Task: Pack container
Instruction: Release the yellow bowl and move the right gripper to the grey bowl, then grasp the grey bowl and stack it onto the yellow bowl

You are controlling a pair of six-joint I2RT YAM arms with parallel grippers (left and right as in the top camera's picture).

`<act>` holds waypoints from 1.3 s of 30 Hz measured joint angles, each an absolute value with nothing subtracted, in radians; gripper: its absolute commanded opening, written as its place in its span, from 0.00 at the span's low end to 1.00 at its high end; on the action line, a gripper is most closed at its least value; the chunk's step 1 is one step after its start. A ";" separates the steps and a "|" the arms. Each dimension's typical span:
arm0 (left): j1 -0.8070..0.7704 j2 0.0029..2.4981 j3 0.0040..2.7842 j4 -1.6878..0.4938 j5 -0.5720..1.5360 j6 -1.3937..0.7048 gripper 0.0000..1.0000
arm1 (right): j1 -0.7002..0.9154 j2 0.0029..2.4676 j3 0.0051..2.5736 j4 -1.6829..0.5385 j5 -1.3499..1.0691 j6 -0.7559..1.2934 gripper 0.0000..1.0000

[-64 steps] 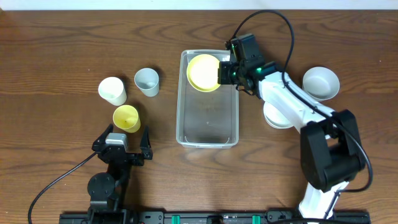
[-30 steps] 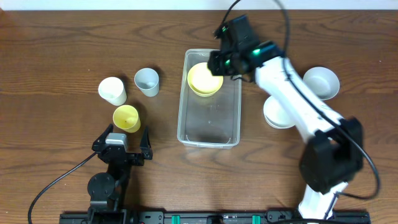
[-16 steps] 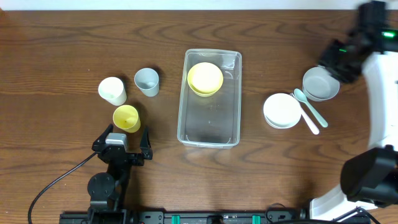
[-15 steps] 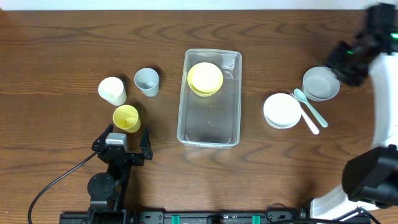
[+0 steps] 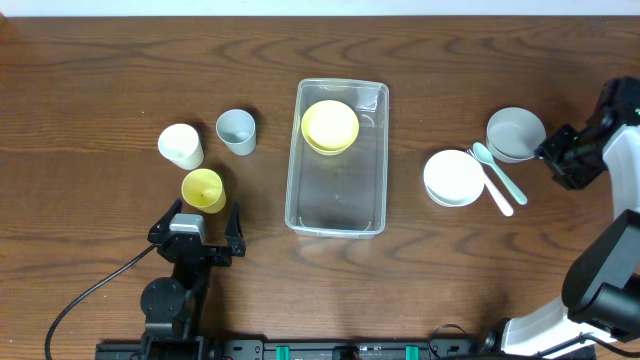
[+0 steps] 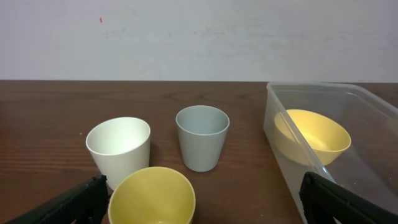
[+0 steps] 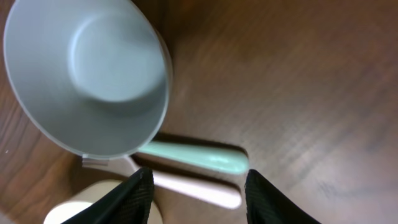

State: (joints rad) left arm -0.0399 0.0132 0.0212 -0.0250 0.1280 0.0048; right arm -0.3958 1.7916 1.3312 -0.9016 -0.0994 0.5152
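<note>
- At table centre: container [image 5: 336, 195], upright, holds yellow bowl [image 5: 330, 126] at far end.
- Left of container, nearer side: left gripper [image 5: 198, 222], fingers wide apart, empty.
- Far right of container: right gripper [image 5: 570, 160], fingers apart, grips nothing.

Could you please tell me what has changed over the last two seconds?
The right gripper set the yellow plastic bowl in the clear rectangular plastic container, let go, and swung right, beside the grey round bowl. The left gripper stayed open and still.
</note>
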 measured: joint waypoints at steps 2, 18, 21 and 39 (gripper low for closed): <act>-0.040 0.013 0.021 -0.025 0.128 0.005 0.98 | -0.386 1.792 1.310 -0.861 -0.101 0.514 0.50; -0.040 0.013 0.021 -0.025 0.128 0.005 0.98 | -0.307 1.892 1.211 -0.646 -0.100 0.519 0.29; -0.040 0.013 0.021 -0.025 0.128 0.005 0.98 | -0.305 1.895 1.208 -0.634 -0.099 0.521 0.18; -0.040 0.013 0.021 -0.025 0.128 0.005 0.98 | -0.300 1.810 1.342 -0.775 -0.138 0.464 0.01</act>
State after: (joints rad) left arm -0.0399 0.0132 0.0212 -0.0246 0.1276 0.0048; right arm -0.2996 1.8095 1.3422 -0.7750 -0.1383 0.4637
